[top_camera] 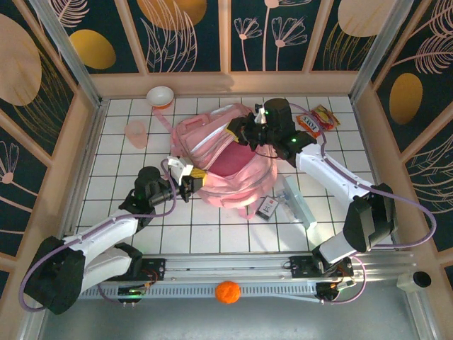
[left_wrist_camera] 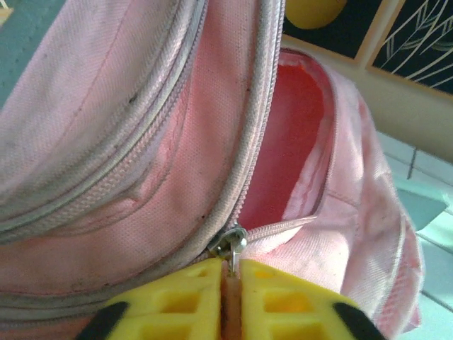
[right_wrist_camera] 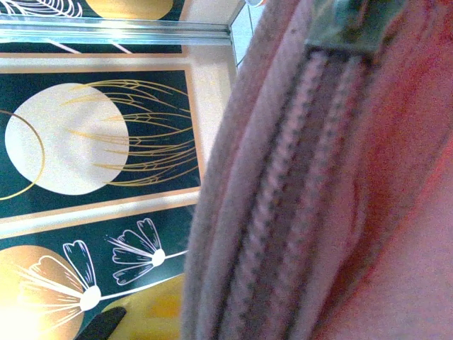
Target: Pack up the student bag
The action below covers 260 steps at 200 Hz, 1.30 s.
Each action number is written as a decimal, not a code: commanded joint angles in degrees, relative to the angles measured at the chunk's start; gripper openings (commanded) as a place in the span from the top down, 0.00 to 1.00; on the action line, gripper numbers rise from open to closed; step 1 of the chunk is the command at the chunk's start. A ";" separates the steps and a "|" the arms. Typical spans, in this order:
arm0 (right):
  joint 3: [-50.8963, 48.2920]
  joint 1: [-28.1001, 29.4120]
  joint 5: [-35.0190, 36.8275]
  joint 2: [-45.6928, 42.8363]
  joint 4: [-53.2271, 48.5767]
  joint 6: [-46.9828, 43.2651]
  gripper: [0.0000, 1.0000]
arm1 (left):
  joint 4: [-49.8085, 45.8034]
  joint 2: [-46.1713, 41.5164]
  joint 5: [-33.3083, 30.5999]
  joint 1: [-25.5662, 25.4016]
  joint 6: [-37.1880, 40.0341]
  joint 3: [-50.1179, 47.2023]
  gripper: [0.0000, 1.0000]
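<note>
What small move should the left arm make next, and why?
Probably pull the zipper tab a little along its track, toward the arm. The left fingers are shut on the tab, the bag's main pocket is open only partly, and things lie beside it on the table.

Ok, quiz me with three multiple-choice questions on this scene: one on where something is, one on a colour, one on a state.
1. Where is the white bowl? A in the bag B by the back wall C beside the arm bases
2. What colour are the left fingers? A yellow B blue C green
3. The bag's main pocket is: A zipped shut B open C torn off
Answers: 1 B, it sits at the far edge; 2 A, yellow fingers pinch the zip pull; 3 B, its red lining shows.
</note>
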 commanded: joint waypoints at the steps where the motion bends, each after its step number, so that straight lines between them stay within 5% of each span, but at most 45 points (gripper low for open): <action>1: 2.51 0.09 -1.73 -3.58 10.51 -1.14 1.00 | -1.64 0.57 -5.60 0.04 0.43 1.64 1.00; 35: 3.14 0.01 -2.83 -3.93 10.09 -1.53 1.00 | -9.65 0.45 -18.77 0.19 -1.14 3.04 1.00; 61: 4.89 -1.76 -5.04 -4.16 9.00 -2.60 1.00 | -11.46 -0.10 -22.35 2.09 -4.54 2.39 1.00; 94: 8.03 -3.44 -9.37 -4.02 5.45 -4.78 1.00 | -11.00 -1.33 -25.03 5.56 -8.09 1.42 1.00; 161: 14.13 -5.95 -20.21 -2.33 1.87 -5.68 1.00 | -13.31 6.46 -29.51 13.74 -2.49 8.16 1.00; 231: 11.40 -6.07 -14.21 -3.94 6.17 -1.50 1.00 | -10.94 16.77 -30.07 17.26 -1.06 18.77 1.00; 260: 4.87 -5.04 -3.76 -6.58 13.57 1.89 1.00 | -14.59 15.20 -25.05 17.31 -2.37 22.25 0.61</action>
